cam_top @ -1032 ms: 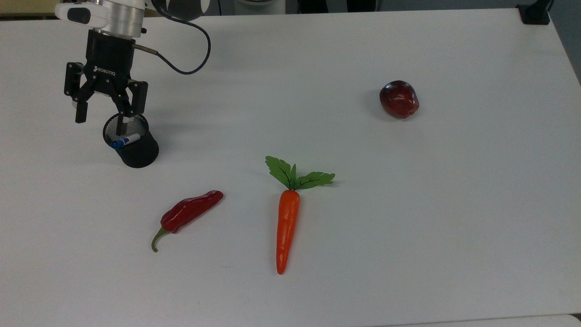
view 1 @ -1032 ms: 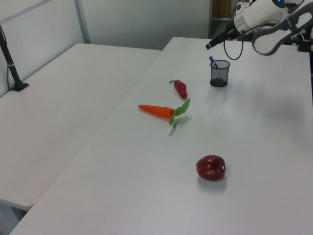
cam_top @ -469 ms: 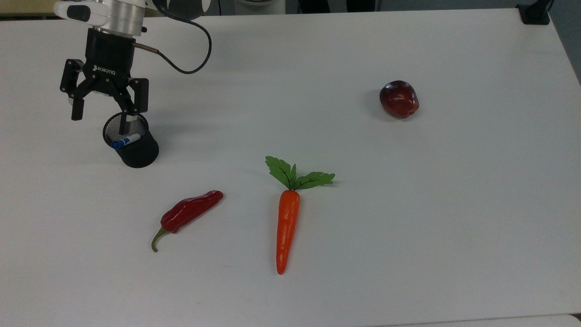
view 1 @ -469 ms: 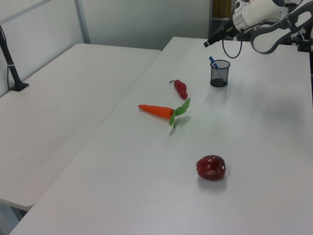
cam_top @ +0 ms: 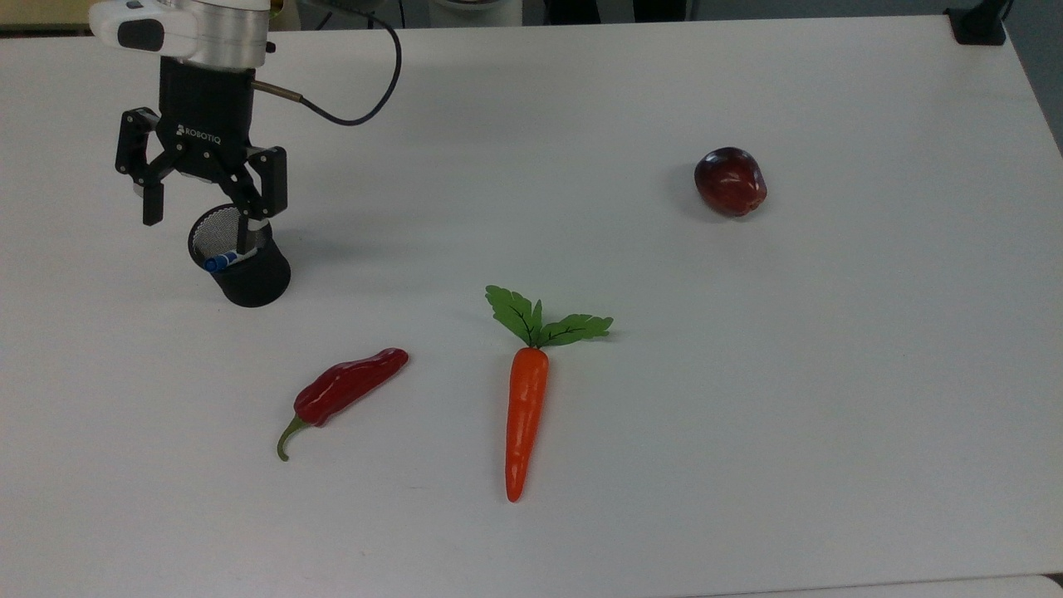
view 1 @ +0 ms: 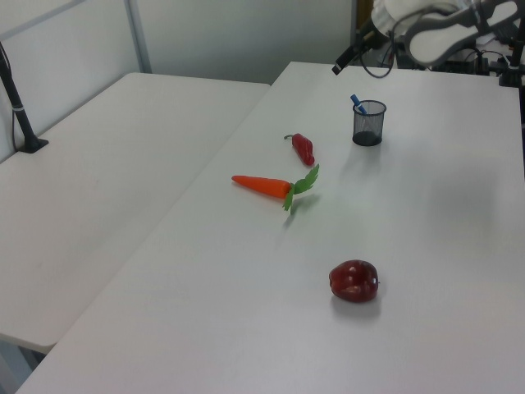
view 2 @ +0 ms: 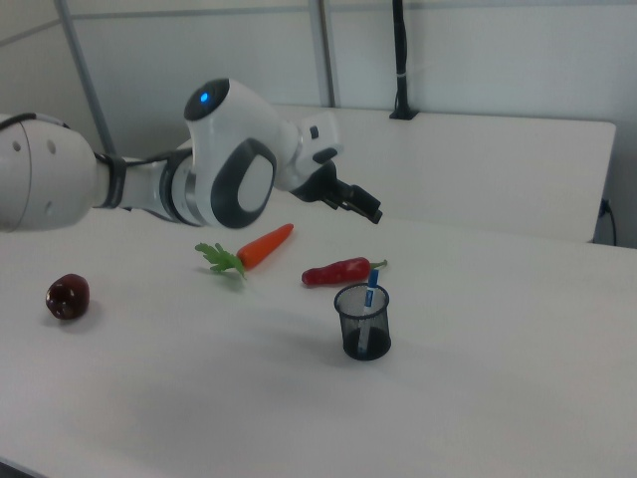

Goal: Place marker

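"robotiq" — gripper [cam_top: 199,220] lettering (white)

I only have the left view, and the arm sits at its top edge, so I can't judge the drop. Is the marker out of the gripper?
Observer: Yes. In the top view the gripper is open with nothing between its fingers, and the marker lies inside the black mesh cup.
Operator: Is the gripper clear of the cup, or down inside it?
Observer: Clear. In the right view the gripper hangs above the cup's rim with a visible gap. The marker leans in the cup with its blue upper end poking above the rim.
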Motion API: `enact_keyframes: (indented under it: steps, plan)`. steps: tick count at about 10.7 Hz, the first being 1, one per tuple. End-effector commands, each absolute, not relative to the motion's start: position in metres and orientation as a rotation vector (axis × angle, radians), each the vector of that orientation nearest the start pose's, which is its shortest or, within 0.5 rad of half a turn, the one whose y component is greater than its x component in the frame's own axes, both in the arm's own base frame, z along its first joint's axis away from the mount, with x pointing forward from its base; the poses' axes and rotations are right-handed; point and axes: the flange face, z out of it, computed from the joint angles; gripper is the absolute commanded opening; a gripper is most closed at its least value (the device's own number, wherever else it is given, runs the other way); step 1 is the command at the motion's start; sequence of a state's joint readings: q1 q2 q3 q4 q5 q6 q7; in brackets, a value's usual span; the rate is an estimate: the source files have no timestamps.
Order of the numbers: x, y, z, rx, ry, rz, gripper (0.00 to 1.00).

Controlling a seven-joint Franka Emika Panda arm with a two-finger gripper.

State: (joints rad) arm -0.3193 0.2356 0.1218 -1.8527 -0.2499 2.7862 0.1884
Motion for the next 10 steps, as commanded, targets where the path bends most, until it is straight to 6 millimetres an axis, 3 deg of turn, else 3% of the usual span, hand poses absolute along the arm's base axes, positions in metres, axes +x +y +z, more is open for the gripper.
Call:
enact_keyframes:
  steps: [1,3,6,8,10]
  plan:
    - [0.66,-0.074,0.503,-3.183,0.227,-0.832,1.0]
    - [0.652,-0.027,0.519,-3.238,0.165,-0.613,1.0]
    - [0.629,0.025,0.534,-3.236,0.09,-0.38,1.0]
    - [0.602,0.045,0.55,-3.221,-0.068,-0.197,1.0]
    - [0.574,0.051,0.574,-3.178,-0.17,-0.077,1.0]
